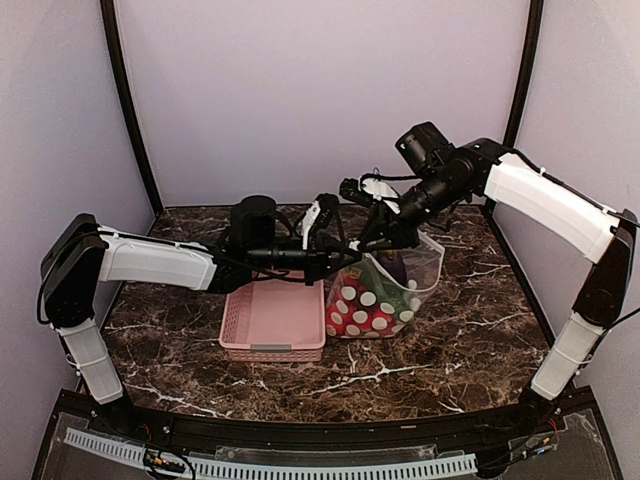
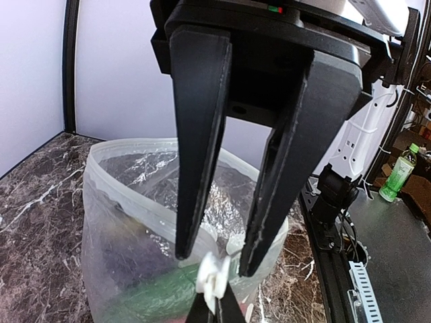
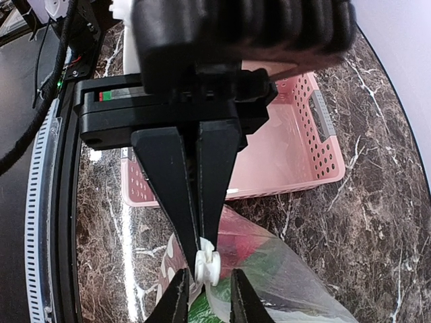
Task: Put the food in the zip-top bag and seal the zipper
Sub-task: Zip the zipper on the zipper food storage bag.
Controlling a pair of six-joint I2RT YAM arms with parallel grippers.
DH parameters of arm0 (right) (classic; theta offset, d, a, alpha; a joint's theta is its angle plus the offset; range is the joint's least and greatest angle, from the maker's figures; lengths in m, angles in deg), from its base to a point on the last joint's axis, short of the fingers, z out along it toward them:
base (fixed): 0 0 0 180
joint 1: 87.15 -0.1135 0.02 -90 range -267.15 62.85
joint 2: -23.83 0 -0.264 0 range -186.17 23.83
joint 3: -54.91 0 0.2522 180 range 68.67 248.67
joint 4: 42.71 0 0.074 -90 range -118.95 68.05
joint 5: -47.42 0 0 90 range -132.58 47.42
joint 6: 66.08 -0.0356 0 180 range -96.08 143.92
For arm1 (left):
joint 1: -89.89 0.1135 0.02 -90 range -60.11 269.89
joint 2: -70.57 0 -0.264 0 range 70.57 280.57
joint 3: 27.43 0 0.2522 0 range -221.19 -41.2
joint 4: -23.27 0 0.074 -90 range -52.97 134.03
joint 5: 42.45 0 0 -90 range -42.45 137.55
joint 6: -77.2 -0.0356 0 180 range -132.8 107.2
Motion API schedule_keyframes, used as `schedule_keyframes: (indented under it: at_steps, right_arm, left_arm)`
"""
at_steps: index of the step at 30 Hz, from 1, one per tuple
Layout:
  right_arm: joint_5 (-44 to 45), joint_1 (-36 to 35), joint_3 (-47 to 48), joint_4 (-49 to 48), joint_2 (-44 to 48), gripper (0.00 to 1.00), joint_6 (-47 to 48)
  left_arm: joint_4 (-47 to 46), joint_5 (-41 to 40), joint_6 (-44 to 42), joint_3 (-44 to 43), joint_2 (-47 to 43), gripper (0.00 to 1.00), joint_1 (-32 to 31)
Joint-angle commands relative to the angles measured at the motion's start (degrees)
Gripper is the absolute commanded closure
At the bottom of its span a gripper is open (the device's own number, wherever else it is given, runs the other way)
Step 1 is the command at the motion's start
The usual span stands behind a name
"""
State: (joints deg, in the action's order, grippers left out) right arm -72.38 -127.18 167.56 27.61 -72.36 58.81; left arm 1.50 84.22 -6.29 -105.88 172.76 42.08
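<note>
Two grippers meet over the mouth of the zip-top bag [image 1: 400,288], which stands upright on the marble table [image 1: 460,350] just right of the pink basket [image 1: 270,350]. The bag's mouth is open, and the zipper [image 2: 114,192] shows as a pale band along the rim, not pressed together.

Food in the bag: red fruits [image 1: 352,312] low behind the white dots, something green [image 1: 386,277] and something dark purple [image 1: 397,264] above them. The left wrist view shows a green cucumber [image 2: 161,296] through the plastic.

Right gripper [image 3: 202,243]: fingers part open, tips on either side of a small white tab [image 3: 207,266] at the bag's edge. I cannot tell what the tab is.

Left gripper [image 2: 217,262]: fingers together, pinching the same tab.

The two grippers point at each other, tip to tip.
</note>
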Motion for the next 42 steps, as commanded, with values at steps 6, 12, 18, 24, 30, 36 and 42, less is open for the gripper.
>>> schedule_keyframes:
  at_steps: [6, 12, 18, 24, 30, 36, 42]
  right_arm:
    - [-0.6, -0.8, 0.5, -2.3, -0.4, 0.79, 0.4]
    - [-1.8, -0.8, 0.0, -3.7, -0.2, 0.80, 0.1]
    - [-1.8, -0.8, -0.4, -3.5, -0.4, 0.93, 0.2]
    - [1.9, -0.6, -1.3, -3.1, 0.6, 1.00, 2.4]
    - [5.6, 2.6, -0.3, -1.1, 0.5, 1.00, 4.7]
    - [7.2, 6.5, 0.4, 0.9, 1.0, 1.00, 6.5]
    - [9.0, 8.8, -1.3, 1.6, 2.5, 1.00, 7.7]
  left_arm:
    - [-8.1, 0.6, 3.5, 2.0, -2.9, 0.99, -0.3]
    - [-11.7, 1.4, 6.2, 2.7, -2.0, 0.99, -0.3]
    - [-12.7, 1.4, 7.1, 2.9, -1.6, 0.99, -0.2]
    - [-13.4, 0.0, 7.6, 4.7, -2.0, 0.99, 0.5]
    - [-15.3, -2.6, 8.3, 8.7, -4.2, 0.99, 1.7]
    - [-15.7, -3.8, 8.6, 10.6, -4.9, 0.99, 2.3]
    - [-16.1, -4.2, 9.1, 11.1, -4.8, 0.99, 2.8]
